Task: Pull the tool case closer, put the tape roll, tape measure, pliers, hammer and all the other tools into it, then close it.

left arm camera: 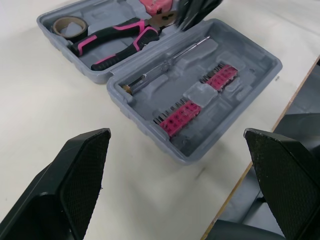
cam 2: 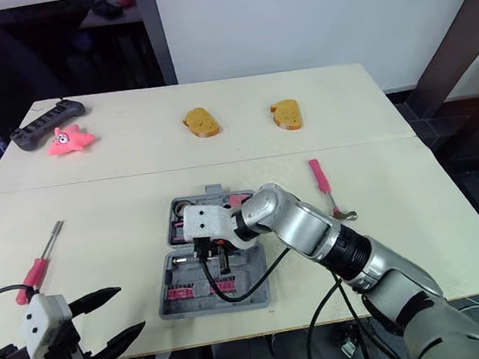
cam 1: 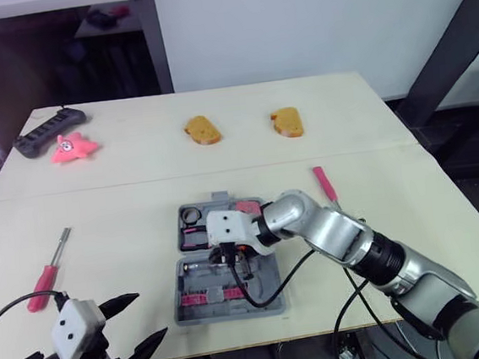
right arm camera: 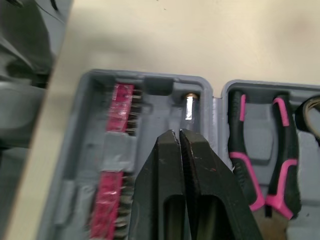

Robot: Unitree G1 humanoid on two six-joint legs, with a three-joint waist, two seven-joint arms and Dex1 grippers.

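Two halves of the case [left arm camera: 250, 65] lie open and flat near the front edge of the table [cam 1: 221, 160], right in front of the robot, so I judge it already pulled in. In the far half sit the tape roll [left arm camera: 69, 25], the pliers [left arm camera: 117, 40] and a pink lump I take for the tape measure [cam 1: 247, 206]. The near half holds pink bit rows [left arm camera: 182, 114] and a thin metal bar [right arm camera: 189, 106] in its long slot.

The right gripper [right arm camera: 179, 137] is down over that slot, fingers pressed together, tips just short of the bar's end. My read is that it's seating the bar, but I cannot tell whether it pinches or merely pushes. The left gripper [cam 1: 135, 324] hangs low by the front edge, spread wide and holding nothing, parked clear of the work.

Moving outward, the hammer [cam 1: 325, 184] lies right of the case, apart from it, and a screwdriver [cam 1: 49, 274] lies well to the left. By my count both are left to pack. Across the table are a pink toy [cam 1: 71, 147], a controller [cam 1: 48, 132] and two bread pieces [cam 1: 202, 129], none of them tools.

The right wrist view catches the pressed fingertips, which the wrist housing hides from the head. The left wrist view lays out the bar's full run. The head views add the hammer and screwdriver.
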